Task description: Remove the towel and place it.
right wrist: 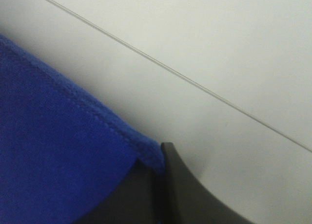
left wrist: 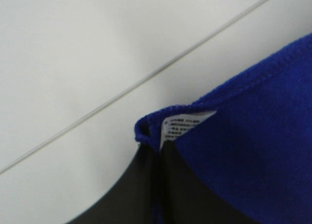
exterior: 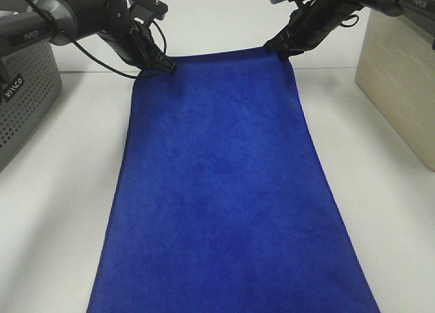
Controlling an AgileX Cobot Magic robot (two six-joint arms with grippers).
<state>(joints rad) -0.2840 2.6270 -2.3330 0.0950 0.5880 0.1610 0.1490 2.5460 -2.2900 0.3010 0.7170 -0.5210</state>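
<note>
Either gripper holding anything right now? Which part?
Both hold the towel. The left gripper is shut on the far corner with the white tag, and the right gripper on the other far corner.

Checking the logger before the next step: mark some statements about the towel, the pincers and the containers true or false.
1. The left pincer and the right pincer are each shut on a far corner of the towel. True.
2. The towel lies crumpled inside the grey basket. False: it is spread out over the table, and the basket stands apart on the left.
3. A white tag shows at the corner that the left pincer holds. True.
4. The beige box stands on the towel. False: it stands on the right, clear of the cloth.
</note>
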